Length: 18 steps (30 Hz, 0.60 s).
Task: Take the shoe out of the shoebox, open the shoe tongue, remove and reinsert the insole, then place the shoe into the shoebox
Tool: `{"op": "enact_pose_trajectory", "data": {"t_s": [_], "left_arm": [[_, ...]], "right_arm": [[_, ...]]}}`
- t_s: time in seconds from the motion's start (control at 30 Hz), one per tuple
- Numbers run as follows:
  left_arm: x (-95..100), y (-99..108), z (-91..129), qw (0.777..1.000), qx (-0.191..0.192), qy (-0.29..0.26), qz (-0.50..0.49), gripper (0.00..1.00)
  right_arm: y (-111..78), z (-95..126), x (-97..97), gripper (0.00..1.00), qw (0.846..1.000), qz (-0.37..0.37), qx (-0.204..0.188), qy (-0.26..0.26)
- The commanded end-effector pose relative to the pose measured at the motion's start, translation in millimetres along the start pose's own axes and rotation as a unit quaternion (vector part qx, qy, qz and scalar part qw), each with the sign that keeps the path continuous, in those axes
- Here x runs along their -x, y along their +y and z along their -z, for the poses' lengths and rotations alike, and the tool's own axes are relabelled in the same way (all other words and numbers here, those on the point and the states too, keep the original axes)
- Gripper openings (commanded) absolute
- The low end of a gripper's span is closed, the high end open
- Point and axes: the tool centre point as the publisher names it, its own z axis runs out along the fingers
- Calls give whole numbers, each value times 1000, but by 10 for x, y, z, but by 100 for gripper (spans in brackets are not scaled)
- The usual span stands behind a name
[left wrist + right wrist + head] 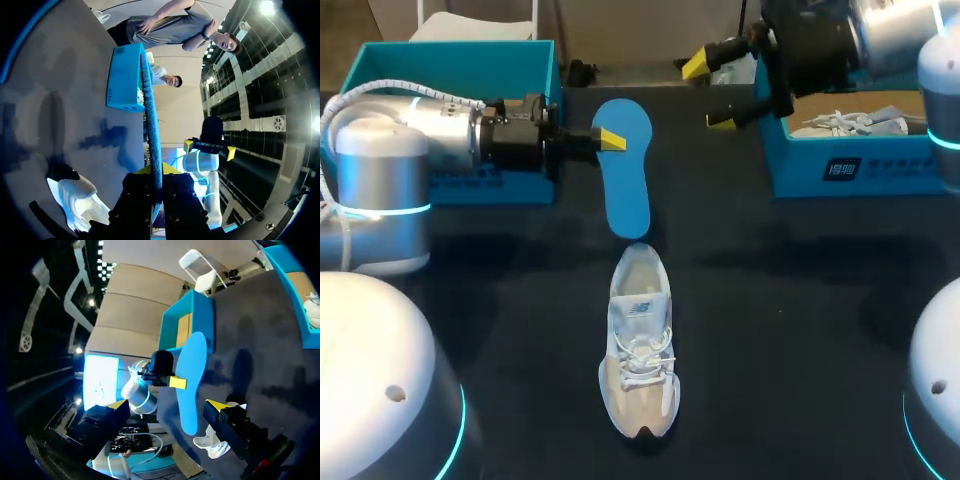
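Left wrist view — insole [152, 131] edge-on

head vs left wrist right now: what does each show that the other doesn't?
Only head: the broad face of the blue insole, and the whole shoe, toe toward the camera.

Only left wrist: the insole edge-on, pinched from both sides between the fingers of the left gripper.

Both: the insole, the shoe and the left shoebox (only part of each in the wrist view), the right shoebox, and the right gripper, open and holding nothing.
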Motion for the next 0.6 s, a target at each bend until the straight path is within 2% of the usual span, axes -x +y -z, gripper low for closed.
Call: {"op": "enact_pose_trajectory", "data": {"t_s": [0.03, 0.2, 0.43, 0.6], "left_arm": [[5, -2, -2, 1000, 1, 0, 0, 0], [5, -2, -2, 1000, 1, 0, 0, 0], [5, -2, -2, 1000, 1, 0, 0, 0], [5, -2, -2, 1000, 1, 0, 0, 0]], "right_arm": [[-12, 30, -161, 100, 987, -3, -7, -160], [-56, 1, -333, 100, 974, -15, 2, -227], [-79, -162, -617, 100, 949, -37, 7, -314], [-67, -269, -818, 100, 925, -55, -3, -377]]}}
